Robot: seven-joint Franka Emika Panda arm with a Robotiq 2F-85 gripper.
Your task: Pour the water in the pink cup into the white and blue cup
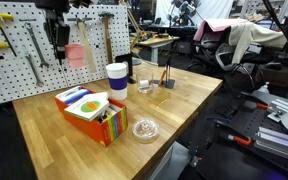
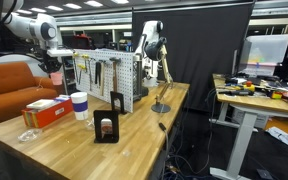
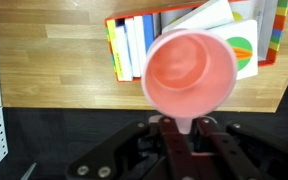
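I have the gripper (image 3: 187,128) clamped tight on the loop handle of the small light-pink mug (image 3: 191,70), mouth toward the wrist camera, centre frame. In an exterior view the tall white cup with a dark blue band (image 1: 116,78) stands mid-frame on the wooden table (image 1: 184,95), lower right of the mug (image 1: 76,55).

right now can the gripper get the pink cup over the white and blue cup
Probably yes: the gripper holds the pink cup up in the air, and nothing hangs over the white and blue cup to block it.
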